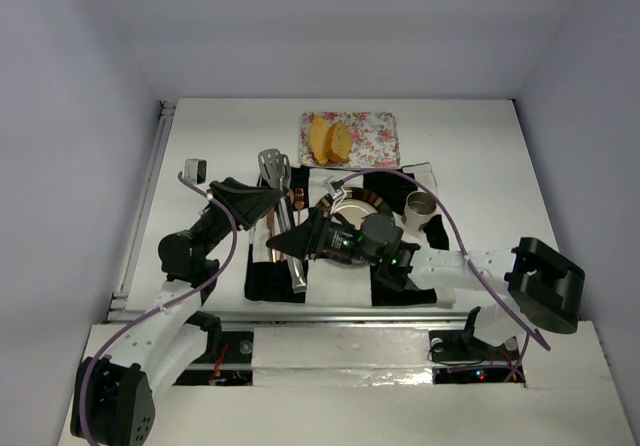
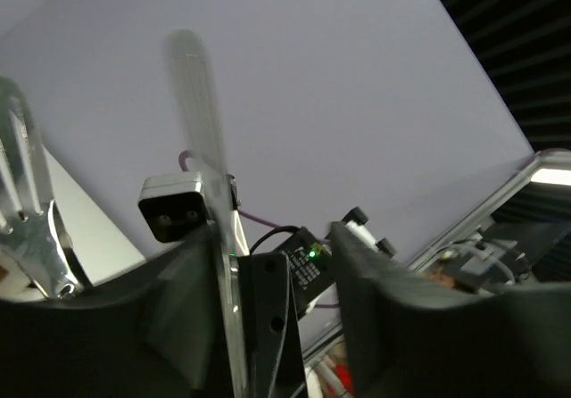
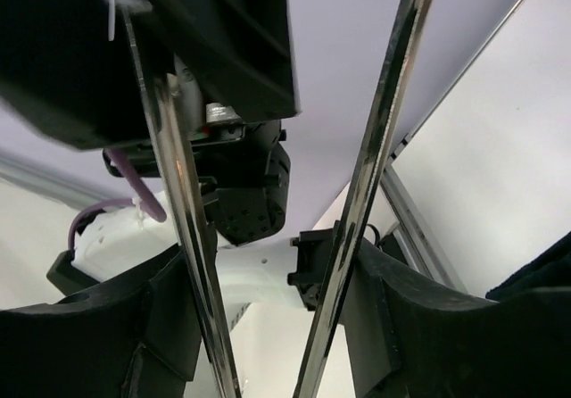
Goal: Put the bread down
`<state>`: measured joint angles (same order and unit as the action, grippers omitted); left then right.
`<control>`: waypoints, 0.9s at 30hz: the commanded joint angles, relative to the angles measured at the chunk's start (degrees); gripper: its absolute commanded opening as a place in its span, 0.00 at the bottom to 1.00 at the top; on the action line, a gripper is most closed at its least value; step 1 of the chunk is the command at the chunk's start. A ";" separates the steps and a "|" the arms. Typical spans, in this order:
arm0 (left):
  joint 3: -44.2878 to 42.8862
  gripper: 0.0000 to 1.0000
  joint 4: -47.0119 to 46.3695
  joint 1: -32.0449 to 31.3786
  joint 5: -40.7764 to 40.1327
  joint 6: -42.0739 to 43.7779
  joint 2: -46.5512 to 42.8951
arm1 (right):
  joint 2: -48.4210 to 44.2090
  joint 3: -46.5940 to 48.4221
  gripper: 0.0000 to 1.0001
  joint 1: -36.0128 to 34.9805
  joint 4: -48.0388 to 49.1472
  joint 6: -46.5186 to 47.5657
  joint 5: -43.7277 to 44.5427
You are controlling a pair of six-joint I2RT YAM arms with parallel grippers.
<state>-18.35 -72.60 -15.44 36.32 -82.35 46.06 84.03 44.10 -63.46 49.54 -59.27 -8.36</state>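
Observation:
The bread, two golden slices, lies on a floral tray at the back of the table, far from both grippers. Metal tongs point away from me over the left side of the checked mat. My right gripper holds them low down: in the right wrist view each tong arm presses against a finger of the right gripper. My left gripper sits higher on the tongs. Its jaws stand apart, one tong arm lying along the left finger.
A round plate sits on the black-and-white mat, partly hidden by the right arm. A metal cup stands to its right. Copper cutlery lies beside the tongs. Walls close the table on three sides.

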 commanded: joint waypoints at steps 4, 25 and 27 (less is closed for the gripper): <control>-2.92 0.64 -6.70 -0.38 3.67 5.43 -2.82 | -3.34 0.29 0.57 -0.26 1.44 0.29 3.61; -22.95 0.99 68.43 -0.38 -10.19 46.64 -15.21 | -12.49 7.66 0.51 10.45 -34.08 8.71 6.61; -24.01 0.99 76.15 -0.38 -15.01 50.94 -17.05 | -12.22 9.77 0.51 13.79 -42.72 12.83 6.43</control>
<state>-39.09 -13.17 -15.44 29.61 -42.72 31.88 73.17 48.80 -52.80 21.78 -53.56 -1.96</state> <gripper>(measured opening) 0.989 0.514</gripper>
